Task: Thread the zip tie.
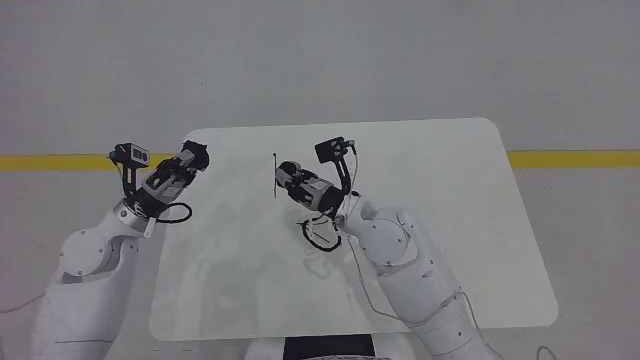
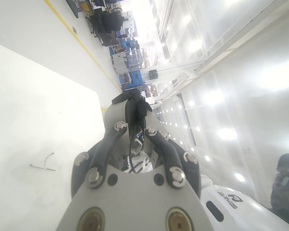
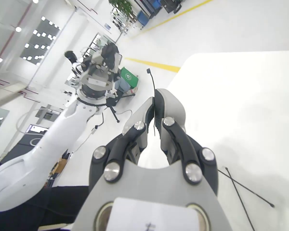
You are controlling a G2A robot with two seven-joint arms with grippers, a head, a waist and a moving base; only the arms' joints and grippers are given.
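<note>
Clamping tight, the right tool (image 3: 156, 97) has both pads closed on the zip tie (image 3: 151, 79), gripping the black strip partway along. The head end sticks out past the fingertips and the tail pokes back between the fingers. That arm is bent over the middle of the bench (image 1: 450, 210), the tie a straight line across the tool's tips. Over at the bench's far left corner, the left tool (image 2: 132, 97) hangs with its pads together, well apart from the tie. Two spare ties (image 3: 243, 193) lie crossed on the bench.
</note>
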